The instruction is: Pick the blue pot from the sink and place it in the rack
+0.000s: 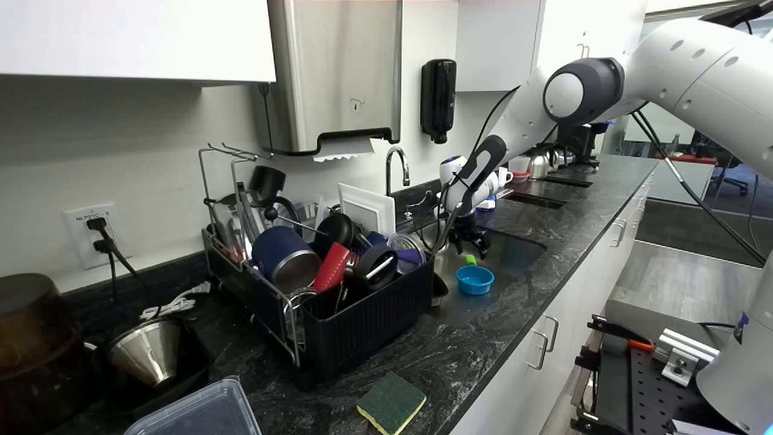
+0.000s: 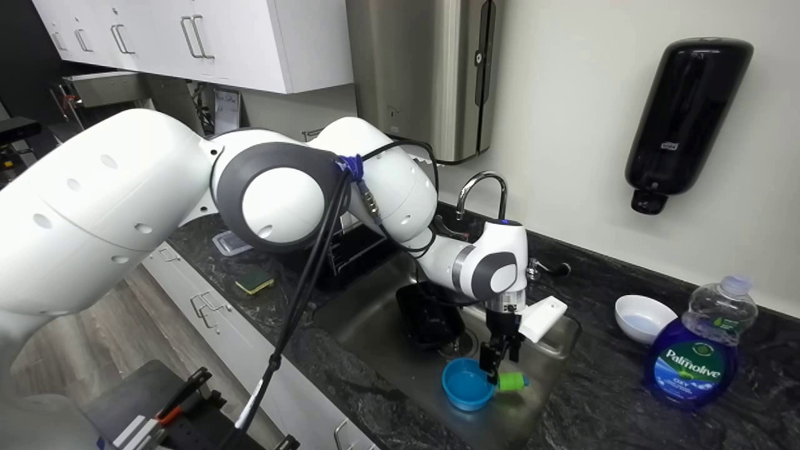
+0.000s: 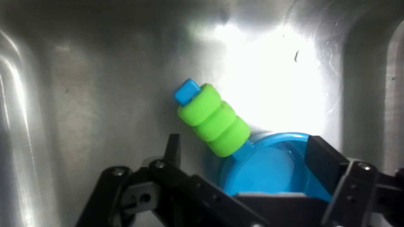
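Observation:
The blue pot rests on the floor of the metal sink, upright, its ribbed green handle pointing away from the bowl. My gripper hangs over it, jaws spread wide with nothing held. In the wrist view the right finger overlaps the pot's rim, and the left one lies on the other side of the handle; whether either touches cannot be told. In an exterior view, the black rack stands on the counter beside the sink, packed with dishes. The arm mostly covers it from the opposite camera.
A black container sits in the sink near the drain. The faucet rises behind. A white bowl and a soap bottle stand on the counter. A sponge lies in front of the rack.

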Motion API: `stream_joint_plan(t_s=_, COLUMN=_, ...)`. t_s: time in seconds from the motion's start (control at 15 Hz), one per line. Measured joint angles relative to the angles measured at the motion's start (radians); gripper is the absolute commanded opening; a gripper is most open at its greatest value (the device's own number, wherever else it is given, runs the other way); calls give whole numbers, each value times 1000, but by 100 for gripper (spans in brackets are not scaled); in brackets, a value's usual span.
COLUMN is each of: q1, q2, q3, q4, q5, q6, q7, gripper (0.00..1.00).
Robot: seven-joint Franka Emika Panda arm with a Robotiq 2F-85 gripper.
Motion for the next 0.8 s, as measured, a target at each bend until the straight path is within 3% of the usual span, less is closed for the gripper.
stream_joint_plan(t_s=0.4, q1=-1, q2=1, q3=-16, q4=1, q5=-5, q6=3, q7=-24, gripper=100)
stream_joint_plan(t_s=0.8, q1=-2, q2=10, q3=-18, q4=2, q5=-50, q6=112, q7=-184, gripper=100)
